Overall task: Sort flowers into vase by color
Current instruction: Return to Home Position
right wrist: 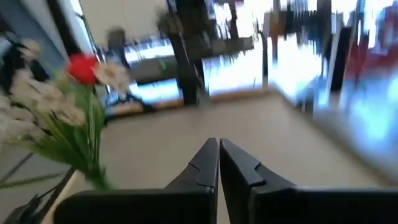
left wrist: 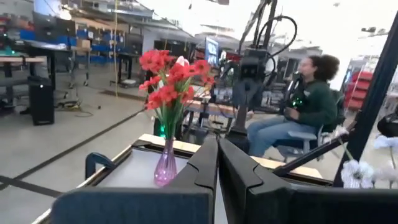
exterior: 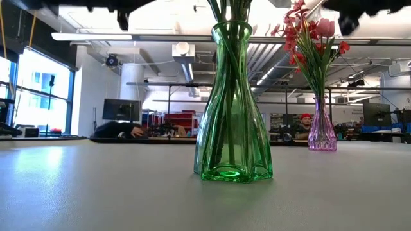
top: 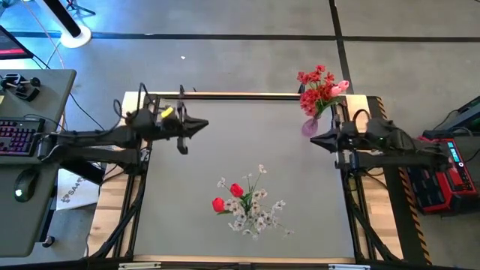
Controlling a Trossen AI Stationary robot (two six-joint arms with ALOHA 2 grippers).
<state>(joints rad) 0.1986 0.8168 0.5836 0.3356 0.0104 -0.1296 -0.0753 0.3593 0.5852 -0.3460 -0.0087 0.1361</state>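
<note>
A green glass vase (exterior: 231, 109) stands near the table's middle front. It holds white blossom sprays and red tulips (top: 247, 204), which also show in the right wrist view (right wrist: 68, 106). A small purple vase (top: 310, 126) at the far right holds red blossom clusters and a pink tulip (top: 321, 86); the left wrist view shows the vase (left wrist: 165, 168) and the flowers (left wrist: 171, 78) too. My left gripper (top: 204, 126) hovers shut over the far left of the table, pointing right. My right gripper (top: 313, 140) is shut beside the purple vase, pointing left. Neither holds anything.
A side desk at the left carries a keyboard (top: 16, 136) and a mouse (top: 25, 184). Red equipment (top: 442, 180) sits beyond the table's right edge. A seated person (left wrist: 308, 106) shows beyond the table's right side. Bare grey tabletop (top: 187, 187) lies between the arms.
</note>
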